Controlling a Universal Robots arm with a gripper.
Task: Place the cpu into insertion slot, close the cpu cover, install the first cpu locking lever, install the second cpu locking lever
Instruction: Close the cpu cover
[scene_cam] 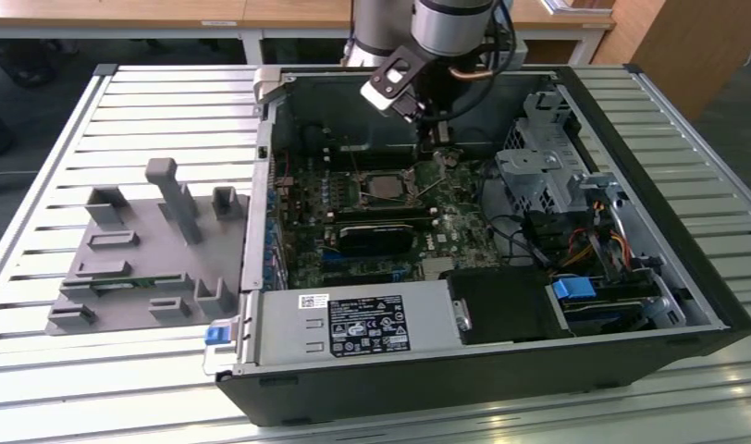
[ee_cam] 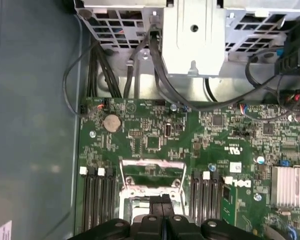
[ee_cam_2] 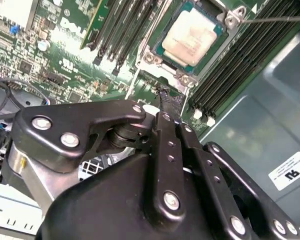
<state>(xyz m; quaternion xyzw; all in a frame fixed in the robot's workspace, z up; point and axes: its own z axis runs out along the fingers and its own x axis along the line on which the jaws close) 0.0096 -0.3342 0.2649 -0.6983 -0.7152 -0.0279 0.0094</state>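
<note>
The cpu (ee_cam_2: 192, 34) lies in the insertion slot (scene_cam: 365, 188), its silver-grey top showing. The cpu cover (ee_cam: 152, 164), a silvery frame with a square window, stands swung back off the socket, and green board shows through the window. My gripper (ee_cam_2: 168, 96) hangs low inside the case beside the socket's edge, on the cover's side. Its black fingertips are pressed together with nothing visible between them. In the exterior view the gripper (scene_cam: 433, 141) is just behind the socket. A thin wire lever (ee_cam_2: 275, 19) sticks out past one corner of the socket.
Long black memory slots (ee_cam_2: 235, 65) flank the socket on both sides. A metal drive cage (ee_cam: 195, 35) with cables (ee_cam: 160, 75) sits past the board. A power supply (scene_cam: 350, 326) fills the case front. A grey fixture (scene_cam: 147, 250) lies on the slatted table at the exterior view's left.
</note>
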